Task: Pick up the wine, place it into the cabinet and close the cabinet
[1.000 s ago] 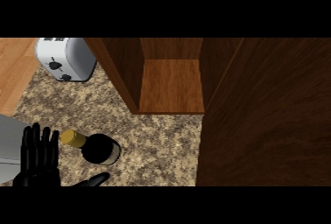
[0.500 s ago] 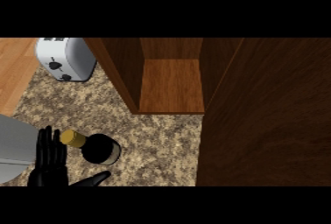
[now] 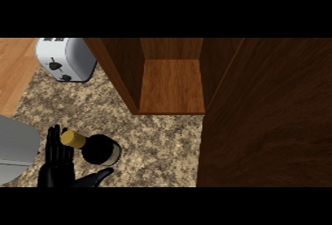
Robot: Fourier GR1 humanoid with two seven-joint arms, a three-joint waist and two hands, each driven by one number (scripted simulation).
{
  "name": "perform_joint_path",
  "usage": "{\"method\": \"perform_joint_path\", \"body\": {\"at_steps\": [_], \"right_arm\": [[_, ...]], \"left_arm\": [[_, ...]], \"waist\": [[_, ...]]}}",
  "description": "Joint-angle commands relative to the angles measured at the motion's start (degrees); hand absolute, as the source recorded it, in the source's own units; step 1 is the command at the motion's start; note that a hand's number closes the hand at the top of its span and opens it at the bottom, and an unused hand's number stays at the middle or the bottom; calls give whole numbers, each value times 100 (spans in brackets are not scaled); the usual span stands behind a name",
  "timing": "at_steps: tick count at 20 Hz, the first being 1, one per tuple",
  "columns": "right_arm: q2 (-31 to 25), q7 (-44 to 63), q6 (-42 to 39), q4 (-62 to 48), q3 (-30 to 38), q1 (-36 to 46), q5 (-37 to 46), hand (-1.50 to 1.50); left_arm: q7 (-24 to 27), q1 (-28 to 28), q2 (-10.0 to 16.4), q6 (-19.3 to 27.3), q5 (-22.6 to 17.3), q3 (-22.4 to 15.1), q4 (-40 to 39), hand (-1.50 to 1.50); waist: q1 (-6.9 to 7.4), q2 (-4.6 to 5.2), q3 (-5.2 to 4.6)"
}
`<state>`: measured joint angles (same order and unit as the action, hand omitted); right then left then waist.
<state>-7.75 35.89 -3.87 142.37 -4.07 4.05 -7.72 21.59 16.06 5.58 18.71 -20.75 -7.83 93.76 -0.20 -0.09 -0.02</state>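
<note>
The wine bottle (image 3: 99, 150) stands on the speckled stone counter at the lower left; I look down on its dark body and gold cap (image 3: 73, 139). My left hand (image 3: 55, 167) is right beside it on its left, fingers straight and pointing up, thumb spread out below the bottle. The fingers sit against the cap side, and nothing is curled round the bottle. The wooden cabinet (image 3: 172, 85) stands open at top centre with a bare shelf inside. My right hand does not show.
The cabinet's open door (image 3: 269, 114) fills the right side as a broad dark wood panel. A white toaster (image 3: 63, 59) stands at the top left, next to a light wooden surface (image 3: 16, 66). A grey object (image 3: 14, 149) shows at the left edge.
My left hand has slid to the right, closing in on the bottle. More of the grey object shows at the left edge. The bottle and cabinet have not moved.
</note>
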Motion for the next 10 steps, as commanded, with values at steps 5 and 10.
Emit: {"method": "perform_joint_path", "body": {"at_steps": [5, 10], "right_arm": [[127, 371, 75, 555, -160, 76, -133, -150], [213, 572, 83, 1115, -438, -385, -46, -150]], "left_arm": [[295, 8, -162, -225, 84, 24, -508, -150], [667, -223, -263, -368, 76, 206, -1050, -150]], "waist": [[22, 1, 1], [-10, -5, -1]]}}
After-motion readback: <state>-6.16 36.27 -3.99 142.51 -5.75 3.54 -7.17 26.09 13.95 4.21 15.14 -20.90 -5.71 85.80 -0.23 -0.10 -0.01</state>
